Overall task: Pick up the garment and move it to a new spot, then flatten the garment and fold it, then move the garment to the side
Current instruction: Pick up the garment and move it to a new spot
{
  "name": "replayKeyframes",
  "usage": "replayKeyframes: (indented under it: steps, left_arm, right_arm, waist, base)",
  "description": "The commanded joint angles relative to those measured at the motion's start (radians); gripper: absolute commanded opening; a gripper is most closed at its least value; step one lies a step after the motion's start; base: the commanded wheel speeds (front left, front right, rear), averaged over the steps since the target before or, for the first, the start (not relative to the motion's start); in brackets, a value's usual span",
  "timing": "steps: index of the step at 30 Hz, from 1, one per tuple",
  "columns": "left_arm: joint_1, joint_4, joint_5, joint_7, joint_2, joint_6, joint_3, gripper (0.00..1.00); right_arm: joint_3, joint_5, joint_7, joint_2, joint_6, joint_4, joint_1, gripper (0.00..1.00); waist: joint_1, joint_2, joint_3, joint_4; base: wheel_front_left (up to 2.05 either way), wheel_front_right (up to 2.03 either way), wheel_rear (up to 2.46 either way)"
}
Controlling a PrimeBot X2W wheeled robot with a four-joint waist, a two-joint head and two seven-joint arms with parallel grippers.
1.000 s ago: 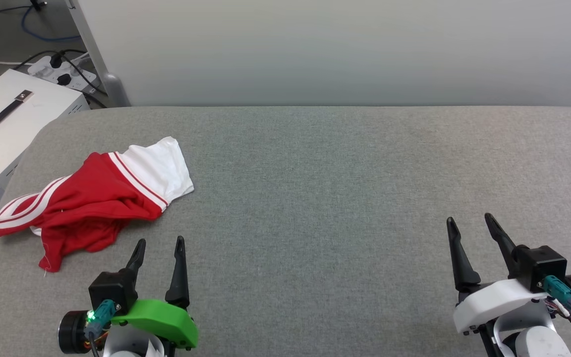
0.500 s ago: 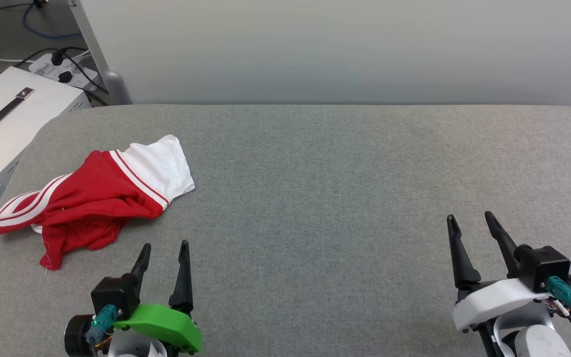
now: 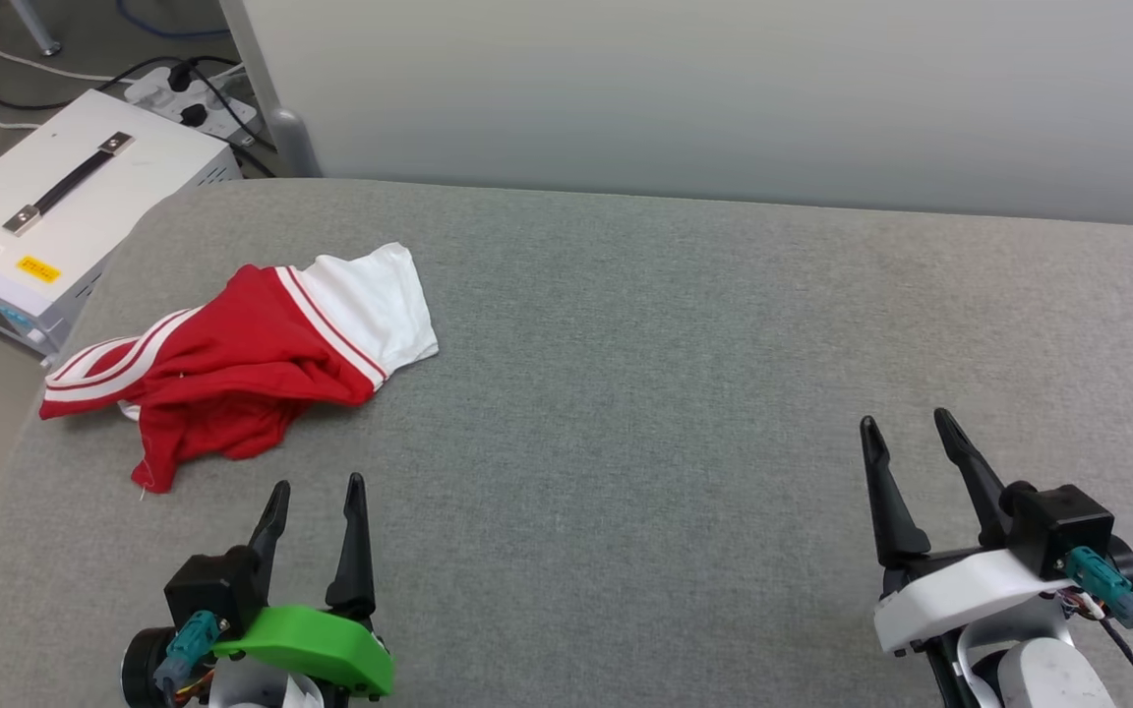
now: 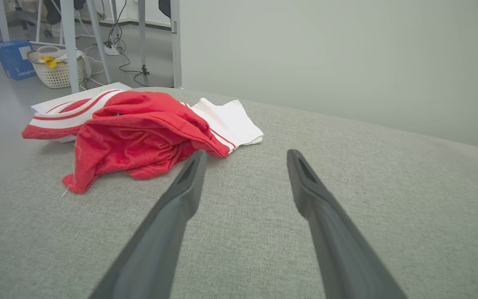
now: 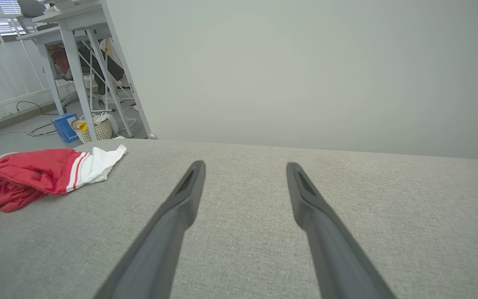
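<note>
The garment (image 3: 242,369) lies crumpled at the left of the grey padded table (image 3: 645,374), red with a white sleeve and red-and-white striped trim. In the left wrist view the garment (image 4: 139,128) sits just ahead and left of the fingers. From the right wrist view the garment (image 5: 35,174) shows far to the left. My left gripper (image 3: 318,484) stands open near the front edge, a short way below the garment, holding nothing. My right gripper (image 3: 906,421) is open at the lower right, far from the garment, with nothing between its fingers.
A white equipment box (image 3: 65,211) with a black handle stands off the table's left edge, with a power strip (image 3: 188,93) and cables behind it. A pale wall (image 3: 724,88) runs along the table's far edge. Metal desk legs and a basket (image 4: 56,70) stand on the floor at left.
The head camera has turned to the left, so the whole scene sits further right in view. Both grippers stay open and the garment lies as before.
</note>
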Motion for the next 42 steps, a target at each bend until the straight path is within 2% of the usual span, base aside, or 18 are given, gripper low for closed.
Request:
replayKeyframes:
  steps: [1,3,9,23,31,42]
  left_arm:
    - [-0.002,0.006,-0.012,-0.010,-0.004,-0.006,0.000,1.00]
    - [-0.003,0.008,-0.027,-0.018,-0.005,-0.005,-0.004,1.00]
    - [0.000,0.008,-0.031,-0.025,-0.005,-0.005,-0.008,1.00]
    - [0.011,-0.005,-0.028,-0.025,-0.005,-0.007,0.000,1.00]
    - [0.015,-0.019,-0.019,-0.025,-0.005,-0.008,0.006,1.00]
    - [0.018,-0.024,-0.010,-0.025,-0.005,-0.006,0.004,1.00]
  right_arm:
    - [0.010,0.011,-0.012,-0.001,-0.001,0.005,-0.016,1.00]
    - [0.029,0.021,-0.020,-0.001,-0.001,0.013,-0.014,1.00]
    - [0.051,0.028,-0.027,-0.001,-0.001,0.012,-0.016,1.00]
    - [0.085,0.038,-0.027,-0.001,-0.001,0.010,-0.012,1.00]
    - [0.098,0.045,-0.027,-0.001,-0.001,0.012,-0.011,1.00]
    - [0.104,0.044,-0.027,-0.001,-0.001,0.017,-0.015,1.00]
  waist:
    - [0.0000,0.0111,-0.002,0.028]
    - [0.0000,0.0115,-0.003,0.076]
    - [0.0000,0.0118,-0.005,0.154]
    - [0.0000,0.0118,-0.012,0.270]
    - [0.0000,0.0118,-0.011,0.299]
    - [0.0000,0.0118,-0.009,0.295]
  base:
    - [0.00,0.00,0.00]
    - [0.00,0.00,0.00]
    - [0.00,0.00,0.00]
    - [0.00,0.00,0.00]
    - [0.00,0.00,0.00]
    - [0.00,0.00,0.00]
